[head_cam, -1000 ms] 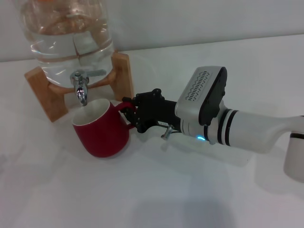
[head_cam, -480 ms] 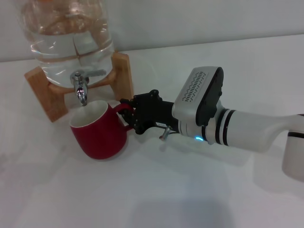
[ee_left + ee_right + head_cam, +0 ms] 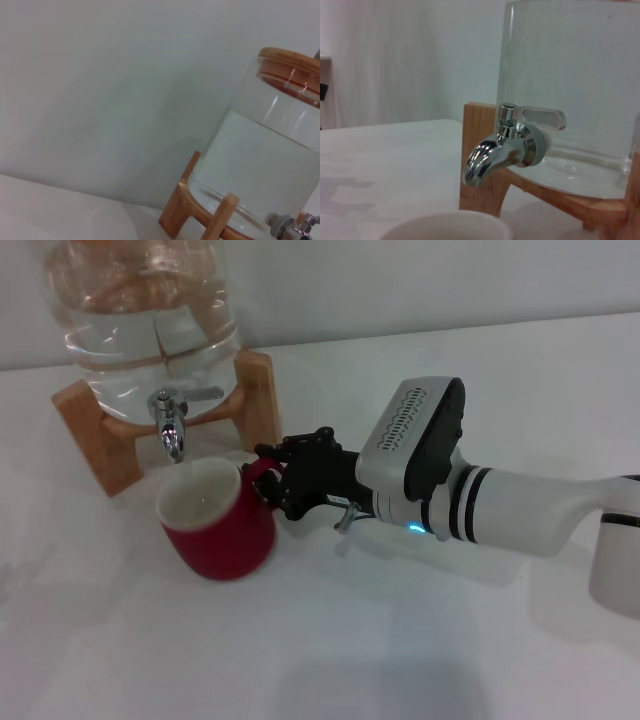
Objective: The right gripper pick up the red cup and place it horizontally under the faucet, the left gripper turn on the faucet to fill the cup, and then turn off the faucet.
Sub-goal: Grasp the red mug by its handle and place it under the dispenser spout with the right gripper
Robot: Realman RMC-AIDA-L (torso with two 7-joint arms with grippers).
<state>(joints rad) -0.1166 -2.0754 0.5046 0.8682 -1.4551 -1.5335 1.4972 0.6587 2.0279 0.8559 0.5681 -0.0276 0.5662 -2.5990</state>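
Note:
The red cup (image 3: 218,532) is held tilted over the white table, its white inside showing, just below and in front of the faucet (image 3: 170,430). My right gripper (image 3: 268,480) reaches in from the right and is shut on the cup's red handle. The right wrist view shows the faucet (image 3: 502,149) close up with its flat lever level, and the cup's white rim (image 3: 447,227) under the spout. No water is running. The left wrist view shows the faucet (image 3: 295,227) at the picture's edge. The left gripper is out of view.
The clear water jar (image 3: 150,310) rests on a wooden stand (image 3: 95,440) at the table's back left, close behind the cup. My right arm (image 3: 500,505) lies across the right side of the table (image 3: 330,640).
The cup has tipped towards the front, still tilted, and has shifted slightly right. My right gripper has kept hold of the handle and turned with it.

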